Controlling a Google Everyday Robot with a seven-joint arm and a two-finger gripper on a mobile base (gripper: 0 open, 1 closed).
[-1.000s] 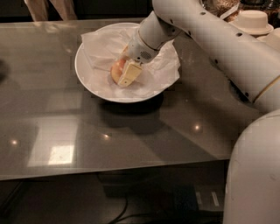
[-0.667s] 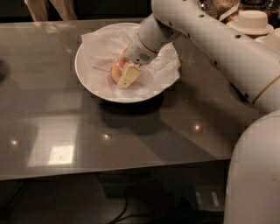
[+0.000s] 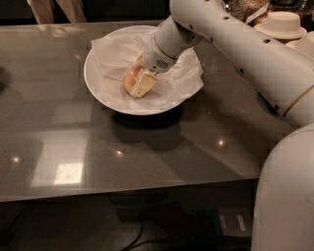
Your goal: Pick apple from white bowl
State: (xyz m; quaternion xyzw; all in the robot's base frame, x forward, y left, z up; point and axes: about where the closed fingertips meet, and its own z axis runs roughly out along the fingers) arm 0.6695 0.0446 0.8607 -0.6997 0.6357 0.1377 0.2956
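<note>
The white bowl (image 3: 103, 90) stands on the grey table, lined with crumpled white paper (image 3: 115, 51). The apple (image 3: 129, 78), yellow-orange with a red blush, lies low in the bowl's middle. My gripper (image 3: 136, 85) reaches down into the bowl from the upper right and is closing on the apple. One cream finger (image 3: 143, 84) lies against the apple's near right side; the other is hidden behind the fruit. The apple still rests down in the paper.
The glossy grey table (image 3: 73, 147) has its front edge near the bottom. My white arm (image 3: 235, 44) crosses the right side. Pale bowls (image 3: 281, 23) stand at the back right. A person's legs (image 3: 54, 9) show at the back left.
</note>
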